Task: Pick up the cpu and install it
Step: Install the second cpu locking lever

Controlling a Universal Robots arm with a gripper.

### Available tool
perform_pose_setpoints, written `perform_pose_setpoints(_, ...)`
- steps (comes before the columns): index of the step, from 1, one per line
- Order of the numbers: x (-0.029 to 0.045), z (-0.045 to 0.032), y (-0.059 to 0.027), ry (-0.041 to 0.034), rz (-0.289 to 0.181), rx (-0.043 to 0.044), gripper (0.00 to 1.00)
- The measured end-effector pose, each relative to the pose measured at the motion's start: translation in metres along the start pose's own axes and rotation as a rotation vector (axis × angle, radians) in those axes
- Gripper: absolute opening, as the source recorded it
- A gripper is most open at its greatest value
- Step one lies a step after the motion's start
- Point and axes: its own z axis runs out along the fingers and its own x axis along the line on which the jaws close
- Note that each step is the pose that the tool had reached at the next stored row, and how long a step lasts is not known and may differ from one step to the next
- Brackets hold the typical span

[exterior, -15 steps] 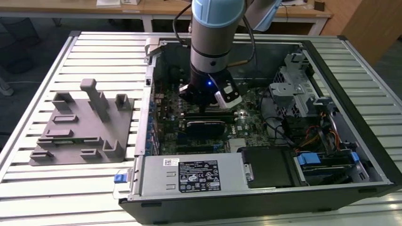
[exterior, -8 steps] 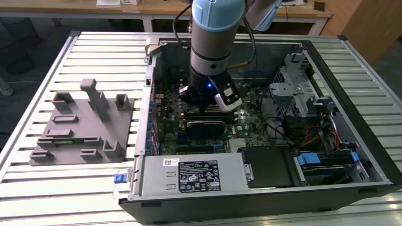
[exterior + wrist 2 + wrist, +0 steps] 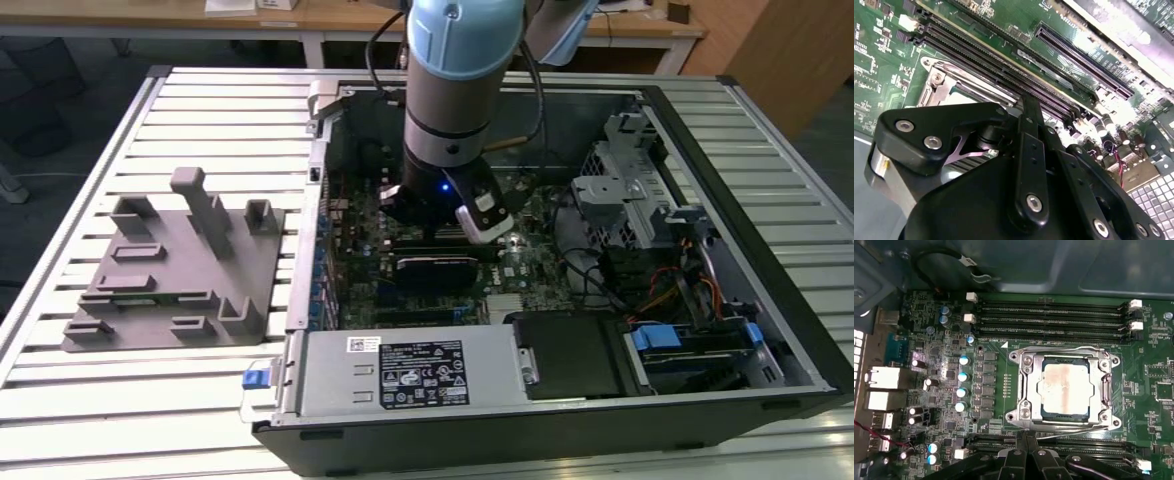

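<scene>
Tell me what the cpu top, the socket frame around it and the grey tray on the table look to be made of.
cpu: pale metal top, dull and smeared, probably plated metal.
Socket frame: bright silvery metal with sharp glints, likely stamped steel.
Grey tray: flat matte grey with blocky posts, most likely plastic.

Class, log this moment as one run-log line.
arm: inside open computer case | gripper: above motherboard, beside socket frame | cpu: seated in socket | grey tray: outside case

The cpu (image 3: 1062, 388) sits inside the metal socket frame (image 3: 1026, 385).
</scene>
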Motion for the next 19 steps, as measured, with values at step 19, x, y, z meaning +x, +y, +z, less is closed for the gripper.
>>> perform_pose_setpoints(19, 0.0054, 0.0097, -0.0067, -0.0008, -0.008, -0.0720, 0.11)
